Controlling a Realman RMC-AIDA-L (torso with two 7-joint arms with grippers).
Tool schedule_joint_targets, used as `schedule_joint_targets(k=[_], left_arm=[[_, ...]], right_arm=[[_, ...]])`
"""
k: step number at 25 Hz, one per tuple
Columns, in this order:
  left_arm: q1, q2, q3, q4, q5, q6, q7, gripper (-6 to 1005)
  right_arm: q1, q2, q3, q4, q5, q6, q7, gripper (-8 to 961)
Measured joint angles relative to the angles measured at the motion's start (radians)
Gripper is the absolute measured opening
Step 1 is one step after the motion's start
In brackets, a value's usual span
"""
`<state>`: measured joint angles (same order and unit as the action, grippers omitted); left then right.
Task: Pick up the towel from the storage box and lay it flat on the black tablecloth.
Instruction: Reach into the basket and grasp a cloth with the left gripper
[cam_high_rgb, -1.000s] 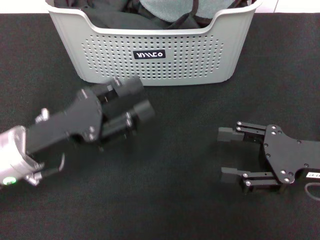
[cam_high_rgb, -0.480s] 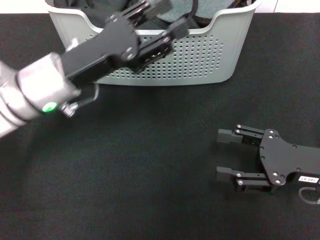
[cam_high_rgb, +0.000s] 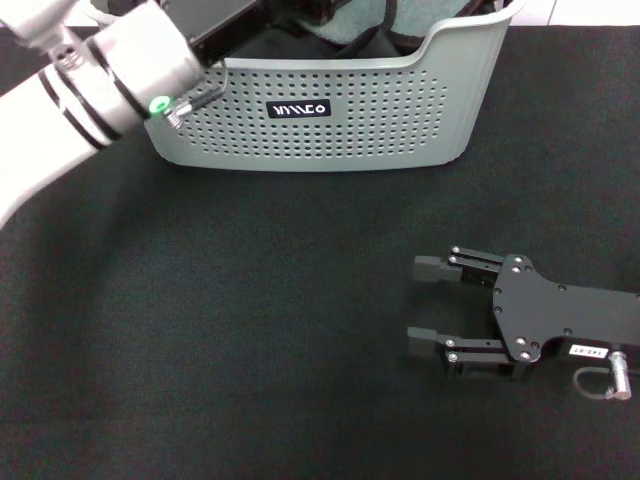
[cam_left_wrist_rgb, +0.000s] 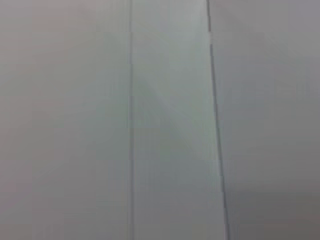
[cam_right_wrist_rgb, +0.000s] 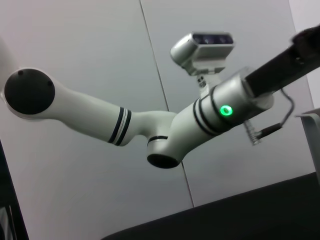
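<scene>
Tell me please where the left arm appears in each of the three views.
Head view: the left arm enters from the upper left corner and reaches over the storage box rim; its gripper is hidden.
Left wrist view: the arm is not in it, only a pale flat surface.
Right wrist view: the arm crosses the middle.
Shared landmark: the green light on the arm.

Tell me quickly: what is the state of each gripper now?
Left gripper: over the storage box, fingers out of frame; cannot be told.
Right gripper: open, holding nothing, above the black tablecloth.
</scene>
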<state>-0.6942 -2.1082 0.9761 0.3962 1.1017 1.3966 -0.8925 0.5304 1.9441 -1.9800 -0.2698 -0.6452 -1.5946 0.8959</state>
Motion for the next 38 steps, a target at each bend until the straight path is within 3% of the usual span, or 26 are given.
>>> schedule_joint_targets(k=[3,11,20,27,33,38], left_arm=[[-0.013,0.000,0.065,0.002,-0.072,-0.091,0.055,664],[0.002,0.001,0.340,0.049,-0.340,-0.318,0.227,625],[0.024,0.001,0.483,0.060,-0.592,-0.440,0.408,580],[0.041,0.000,0.521,0.063,-0.644,-0.439,0.407,546],[0.043,0.000,0.535,0.058,-0.652,-0.435,0.401,303],[0.051,0.001,0.587,0.058,-0.761,-0.432,0.406,76]], right_arm=[[0.009,0.002,0.000,0.000,0.000,0.003,0.001,782],[0.016,0.006,0.000,-0.001,-0.002,0.018,0.004,781],[0.018,0.006,0.002,-0.003,-0.002,0.019,0.003,781],[0.016,0.006,0.002,-0.002,-0.002,0.020,0.002,781],[0.017,0.006,0.000,-0.002,-0.002,0.020,0.002,781],[0.015,0.006,-0.001,-0.002,-0.002,0.019,0.001,781]])
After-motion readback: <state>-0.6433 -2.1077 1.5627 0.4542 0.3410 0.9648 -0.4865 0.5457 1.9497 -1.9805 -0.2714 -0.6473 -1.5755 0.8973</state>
